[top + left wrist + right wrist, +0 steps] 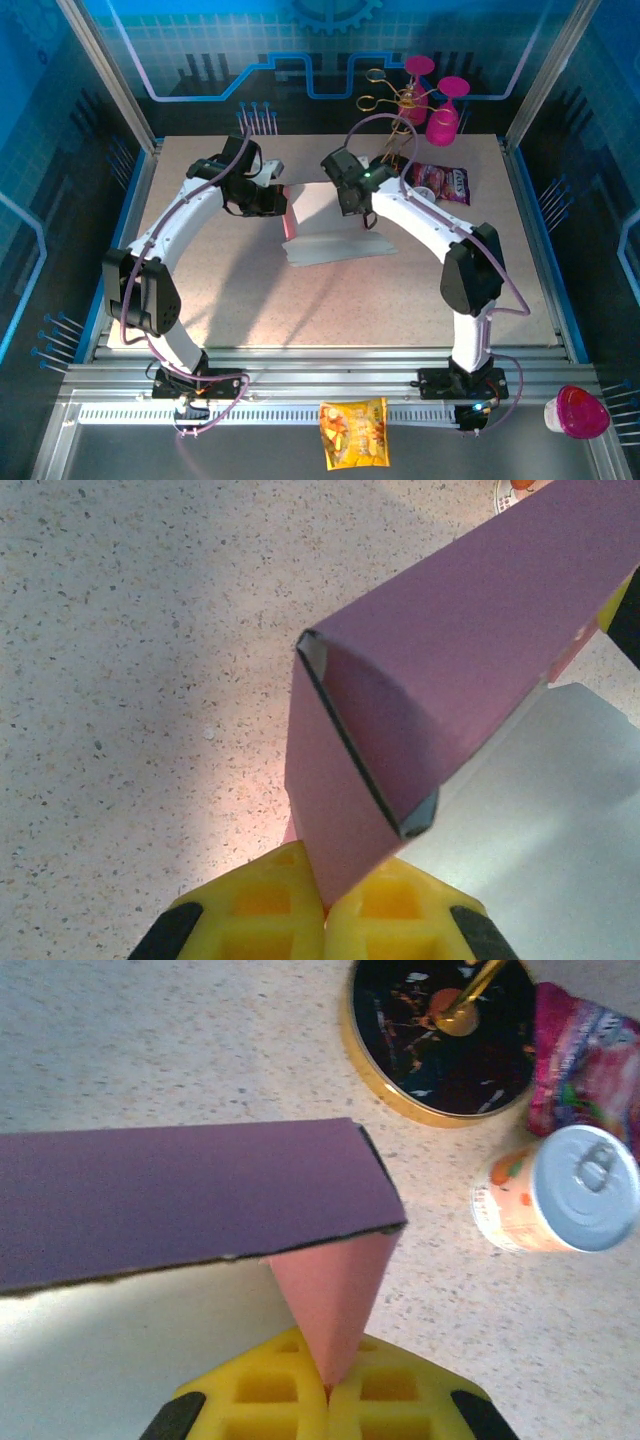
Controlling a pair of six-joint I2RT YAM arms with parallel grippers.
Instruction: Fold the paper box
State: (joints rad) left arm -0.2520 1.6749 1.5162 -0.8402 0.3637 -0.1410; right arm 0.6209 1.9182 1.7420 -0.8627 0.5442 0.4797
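Arched in from nine and three o'clock, left gripper [325, 908] and right gripper [328, 1390] each pinch a box [340, 245] flap; a can [560, 1192] stands at the right one's two o'clock.

Left arm [175, 222], right arm [420, 222]: white links, black joints, lilac cables; fingers [268, 905] yellow, grid-moulded, black-edged

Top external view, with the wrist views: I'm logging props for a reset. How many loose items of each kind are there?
Paper box: 1
Magenta goblets: 2
Snack bags: 2
Drink can: 1
Gold-rimmed stand: 1
Pink-and-white container: 1
Total: 8
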